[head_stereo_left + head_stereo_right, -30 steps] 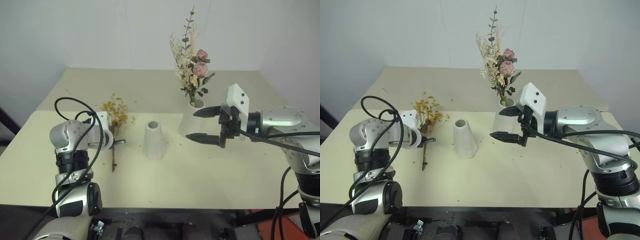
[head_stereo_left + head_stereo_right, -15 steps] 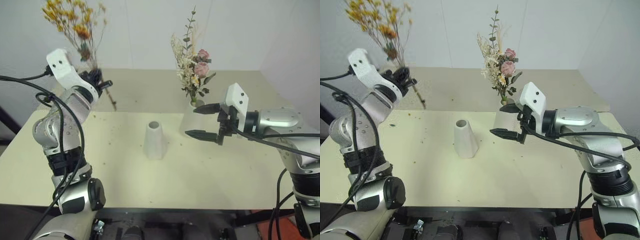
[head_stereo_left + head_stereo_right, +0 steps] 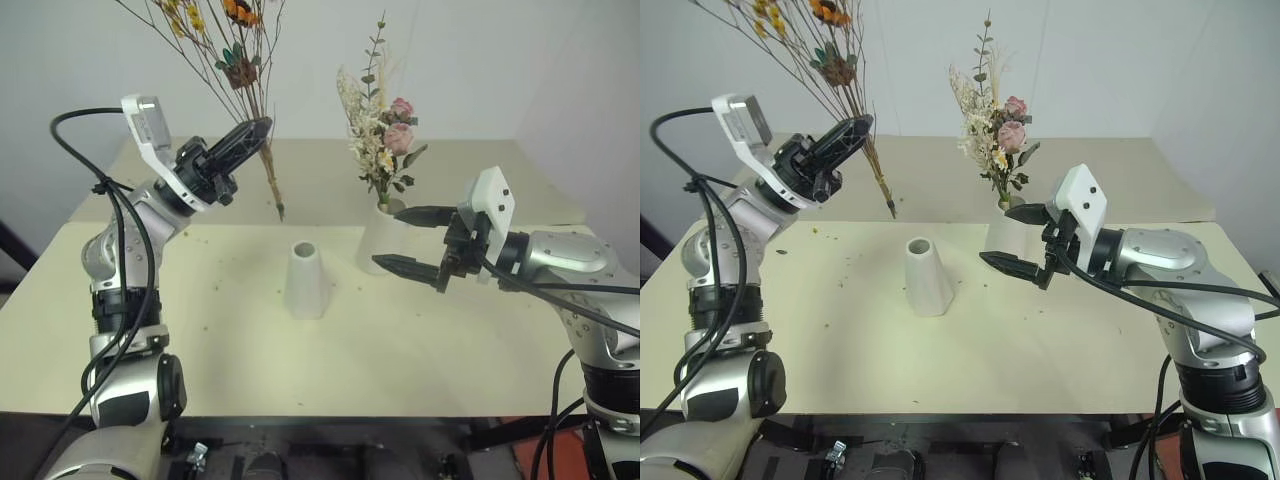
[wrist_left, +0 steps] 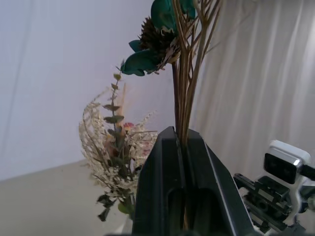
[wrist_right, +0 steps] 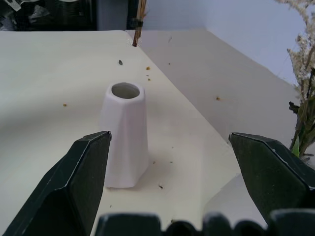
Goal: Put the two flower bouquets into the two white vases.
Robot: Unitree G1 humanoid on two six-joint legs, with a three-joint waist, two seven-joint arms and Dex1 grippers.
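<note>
Upper left, left gripper point(image 3: 250, 135) pinches the yellow bouquet point(image 3: 240, 70) stems; right gripper point(image 3: 412, 240) spread wide beside the tall vase point(image 3: 378, 250).

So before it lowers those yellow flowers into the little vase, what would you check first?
1. Left gripper shut on the yellow dried bouquet: ok.
2. Stem ends hang free above the table: ok.
3. Cone-shaped vase upright, mouth empty: ok.
4. Stems right over that mouth: not ok, they hang behind it.
5. Right gripper open, holding nothing: ok.
6. Rose bouquet already in the taller vase: ok.
</note>
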